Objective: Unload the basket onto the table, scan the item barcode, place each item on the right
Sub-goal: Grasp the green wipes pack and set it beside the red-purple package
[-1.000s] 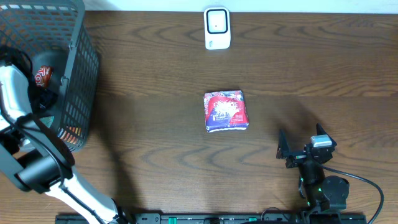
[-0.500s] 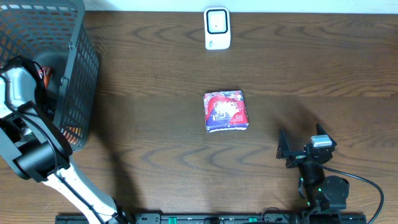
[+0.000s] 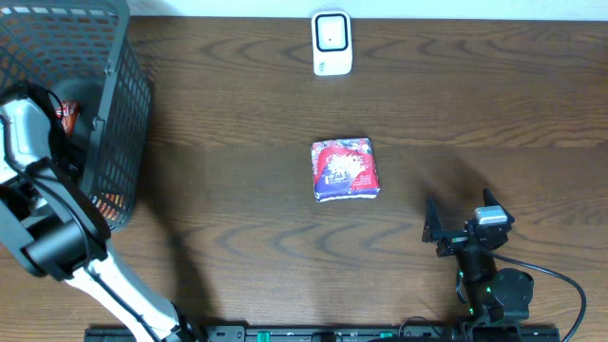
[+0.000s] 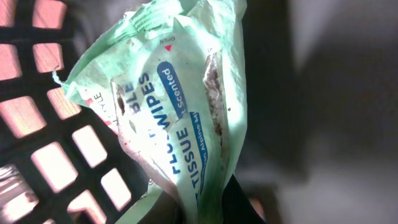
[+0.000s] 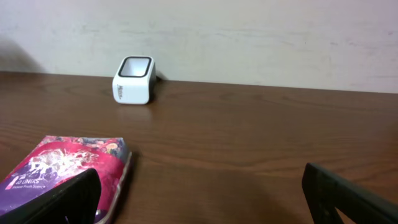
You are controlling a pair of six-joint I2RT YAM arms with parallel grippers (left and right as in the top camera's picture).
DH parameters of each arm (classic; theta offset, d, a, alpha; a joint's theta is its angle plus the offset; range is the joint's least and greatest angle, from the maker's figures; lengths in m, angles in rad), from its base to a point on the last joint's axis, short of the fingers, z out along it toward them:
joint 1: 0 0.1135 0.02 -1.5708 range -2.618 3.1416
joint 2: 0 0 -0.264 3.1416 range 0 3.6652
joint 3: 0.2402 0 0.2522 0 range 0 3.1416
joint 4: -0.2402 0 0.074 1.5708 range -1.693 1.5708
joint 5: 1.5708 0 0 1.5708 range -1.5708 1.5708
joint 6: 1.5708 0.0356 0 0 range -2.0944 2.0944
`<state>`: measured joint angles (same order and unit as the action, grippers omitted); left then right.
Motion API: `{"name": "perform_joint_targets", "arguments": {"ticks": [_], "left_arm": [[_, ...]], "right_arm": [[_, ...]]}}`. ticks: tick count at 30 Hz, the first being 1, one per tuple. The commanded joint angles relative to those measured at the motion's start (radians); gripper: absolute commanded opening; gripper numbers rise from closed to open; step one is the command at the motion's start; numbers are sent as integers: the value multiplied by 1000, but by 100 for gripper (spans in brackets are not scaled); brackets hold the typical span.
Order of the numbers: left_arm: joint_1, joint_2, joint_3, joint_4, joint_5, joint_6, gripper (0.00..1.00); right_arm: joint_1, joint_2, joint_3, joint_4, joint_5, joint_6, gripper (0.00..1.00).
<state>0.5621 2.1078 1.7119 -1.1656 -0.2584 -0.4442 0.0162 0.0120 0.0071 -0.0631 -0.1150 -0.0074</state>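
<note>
At the far left stands a dark mesh basket (image 3: 125, 87), its walls a grid of square holes. The left arm reaches down into it, so from overhead the mesh and the arm's own white casing hide most of what lies inside; a small red patterned item (image 3: 65, 116) shows beside the arm, and an orange striped one through the mesh. The left wrist camera sees more: a wipes pack (image 4: 180, 118) of thin, pale green film with blue and white lettering fills the view, crumpled and creased, and the basket's grid lies just behind it. The left gripper (image 4: 214, 202) is closed on the pack's lower end, where the film bunches and narrows against a dark finger (the other finger cannot be made out). To the right the table (image 3: 237, 142) is dark brown wood with a wavy grain. Near its middle a soft, squarish packet (image 3: 346, 170) printed in red and purple lies flat, well apart from the basket. Beyond it, at the far edge against a pale wall (image 5: 249, 37), sits the scanner (image 3: 332, 43), a small white box with rounded corners and a dark-rimmed window. At the near right the right gripper (image 3: 458, 229) is held well above the table with its black fingers spread wide and nothing between them, the red packet near its left finger.
</note>
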Motion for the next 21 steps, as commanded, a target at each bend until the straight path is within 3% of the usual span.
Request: {"name": "perform_joint_targets", "arguments": {"ticks": [1,13,21], "left_arm": [[6,-188,49,31,105,9,7],[-11,-618,49,285,607,9,7],[-141,-769,49,352,625,11,7]], "right_arm": [[-2,-3,-2,-4,2,14,99],[-2,-3,-2,-4,2,14,99],[-2,-3,-2,-4,2,14,99]]}}
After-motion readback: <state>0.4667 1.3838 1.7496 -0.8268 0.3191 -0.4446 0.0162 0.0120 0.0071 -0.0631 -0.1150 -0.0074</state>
